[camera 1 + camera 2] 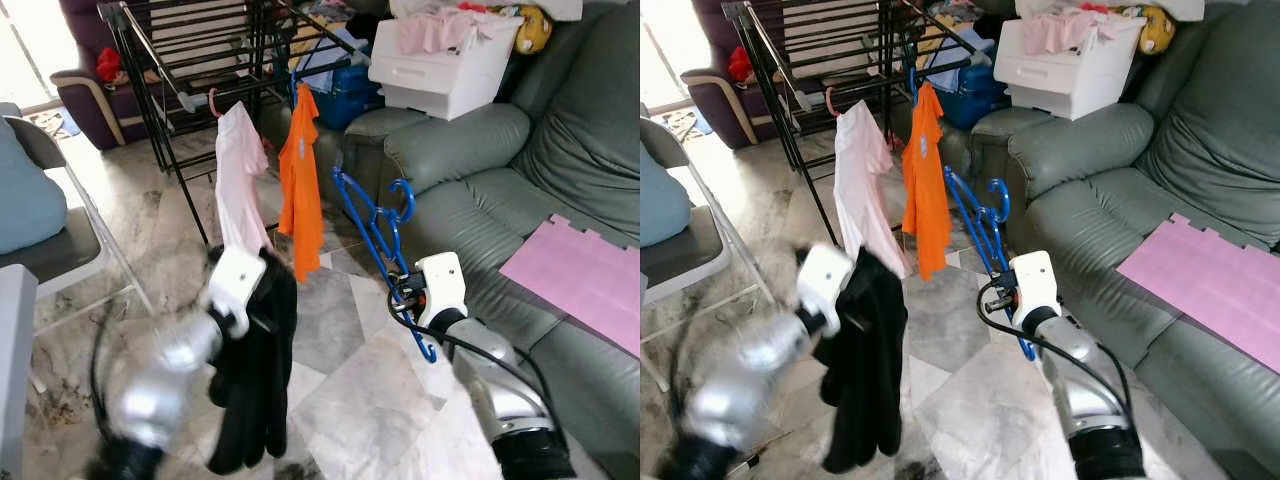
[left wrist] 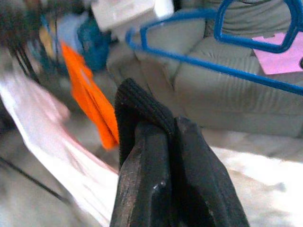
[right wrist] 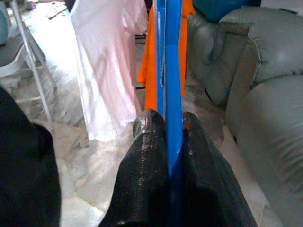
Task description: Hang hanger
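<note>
The right gripper (image 3: 166, 142) is clamped tight on a blue plastic clothes hanger (image 1: 372, 222), its two fingers pressed flat against either side of the frame, with the hook rising above and ahead of it. The left gripper (image 2: 163, 161) is pinched closed on a limp black knitted garment (image 1: 255, 380), which hangs below it. Just ahead of both stands the black metal drying rack (image 1: 190, 60), with a white shirt (image 1: 237, 180) and an orange shirt (image 1: 300, 185) already hung. To do this well, I judge the garment's neck should be spread and the hanger's arm fed in squarely before lifting. Beyond the right gripper, a white storage box (image 1: 450, 65) on the grey-green sofa (image 1: 500, 190) holds pink clothing (image 1: 430, 30).
</note>
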